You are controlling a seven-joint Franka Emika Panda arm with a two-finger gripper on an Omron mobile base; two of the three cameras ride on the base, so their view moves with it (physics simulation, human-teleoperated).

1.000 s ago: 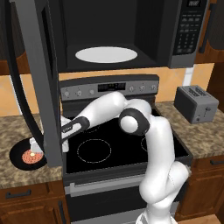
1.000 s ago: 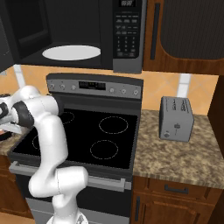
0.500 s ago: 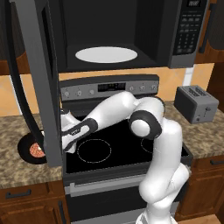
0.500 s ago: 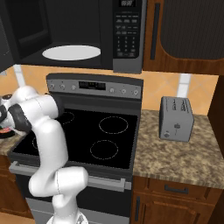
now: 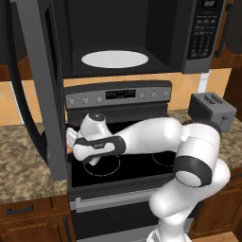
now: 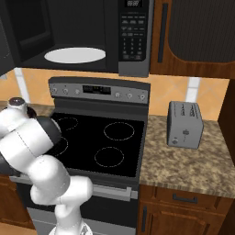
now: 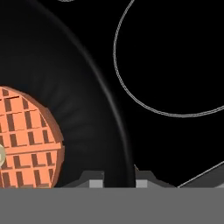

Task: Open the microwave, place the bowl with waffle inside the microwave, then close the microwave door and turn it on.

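Your end effector [image 7: 119,175] straddles the bowl [image 7: 87,109] rim at 6 o'clock in the hand view, one fingertip [image 7: 92,177] inside and one outside, clamped on it. The waffle [image 7: 26,138] lies in the bowl at 8 o'clock. The bowl sits above the stove [image 7: 175,57]. The microwave [image 5: 118,38] stands open overhead.

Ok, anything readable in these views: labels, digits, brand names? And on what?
Nothing can be read.
microwave keypad: button labels and display digits too small and blurred.
Stove control panel display: blurred marks, unreadable.
Toaster: no text visible.
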